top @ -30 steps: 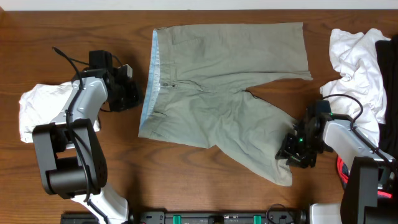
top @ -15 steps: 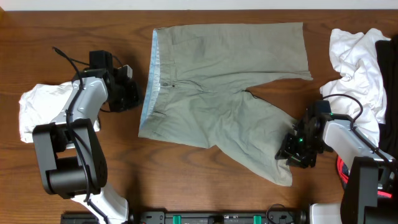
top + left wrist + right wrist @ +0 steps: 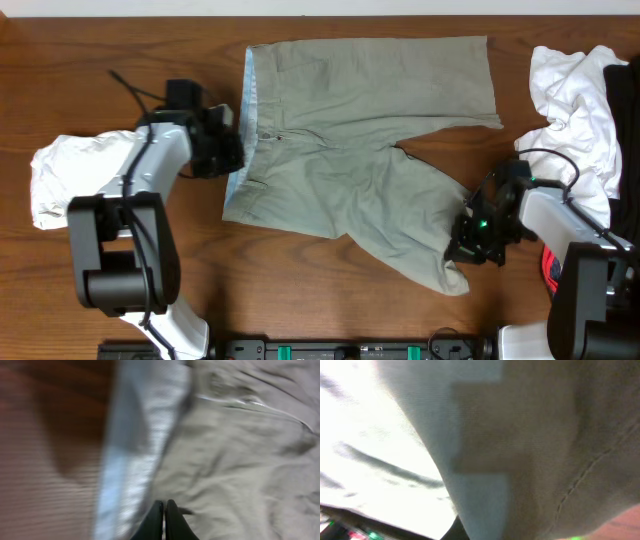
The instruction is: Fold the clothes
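Overhead view: khaki shorts lie spread flat at the middle of the worktop. The waistband is to the left with its pale blue lining showing, and the two legs run to the right. The left hand sits at the waistband edge; in the left wrist view its fingertips are pressed together, with no cloth visible between them. The right hand is at the hem of the nearer leg. Cloth fills the right wrist view, so it cannot be told whether the hand pinches the hem.

Handling: judged light, limp woven cloth, likely to sag and crease when lifted. The doubled waistband and stitched hems should give the surest hold.

A white heap lies far left and a white-and-black heap far right.
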Controlling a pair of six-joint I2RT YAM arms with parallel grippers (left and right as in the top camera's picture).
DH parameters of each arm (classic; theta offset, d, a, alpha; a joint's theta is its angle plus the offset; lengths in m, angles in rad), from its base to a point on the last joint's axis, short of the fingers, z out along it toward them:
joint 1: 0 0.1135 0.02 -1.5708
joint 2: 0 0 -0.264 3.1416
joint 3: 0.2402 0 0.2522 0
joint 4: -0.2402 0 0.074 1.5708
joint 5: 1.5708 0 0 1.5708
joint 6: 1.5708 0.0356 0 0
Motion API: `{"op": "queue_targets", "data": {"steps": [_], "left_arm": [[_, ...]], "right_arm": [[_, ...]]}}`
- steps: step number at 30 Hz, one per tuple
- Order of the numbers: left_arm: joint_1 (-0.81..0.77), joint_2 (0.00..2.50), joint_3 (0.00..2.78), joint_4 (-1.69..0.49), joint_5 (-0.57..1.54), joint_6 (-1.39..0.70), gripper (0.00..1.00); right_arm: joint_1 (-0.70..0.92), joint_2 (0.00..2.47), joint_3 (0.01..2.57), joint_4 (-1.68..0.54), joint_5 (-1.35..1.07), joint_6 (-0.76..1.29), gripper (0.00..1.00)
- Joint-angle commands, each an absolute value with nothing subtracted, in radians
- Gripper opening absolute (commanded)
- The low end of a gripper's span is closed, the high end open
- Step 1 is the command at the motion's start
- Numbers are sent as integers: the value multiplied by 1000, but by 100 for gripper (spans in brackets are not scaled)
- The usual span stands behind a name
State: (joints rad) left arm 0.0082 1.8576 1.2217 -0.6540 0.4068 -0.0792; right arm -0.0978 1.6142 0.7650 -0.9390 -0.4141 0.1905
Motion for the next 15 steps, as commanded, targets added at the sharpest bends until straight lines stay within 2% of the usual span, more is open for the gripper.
{"op": "queue_targets", "data": {"steps": [1, 8, 15], "left_arm": [[-51, 1863, 1215, -653, 336, -84, 6], [-119, 1863, 1197, -643, 292, -84, 6], [-131, 1881, 1168, -633, 294, -84, 6]], "right_arm": [[-120, 1617, 848, -972, -464, 132, 1], [-154, 1617, 1109, -1221, -429, 54, 1], [-233, 1618, 1259, -1239, -76, 172, 1]]}}
